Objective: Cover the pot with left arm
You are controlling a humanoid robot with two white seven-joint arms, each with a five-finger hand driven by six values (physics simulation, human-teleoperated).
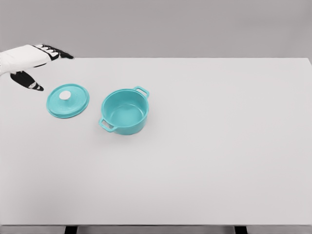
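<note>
A teal pot [125, 111] with two side handles stands uncovered on the white table, left of the middle. Its round teal lid [68, 101], with a white knob on top, lies flat on the table just to the pot's left, a small gap between them. My left hand [40, 66] comes in at the upper left edge, above and to the left of the lid. Its black-tipped fingers are spread, the thumb points down toward the lid, and it holds nothing. The right arm does not show.
The white table [209, 146] fills most of the view, with its far edge near the top and its front edge near the bottom. A plain grey wall stands behind it.
</note>
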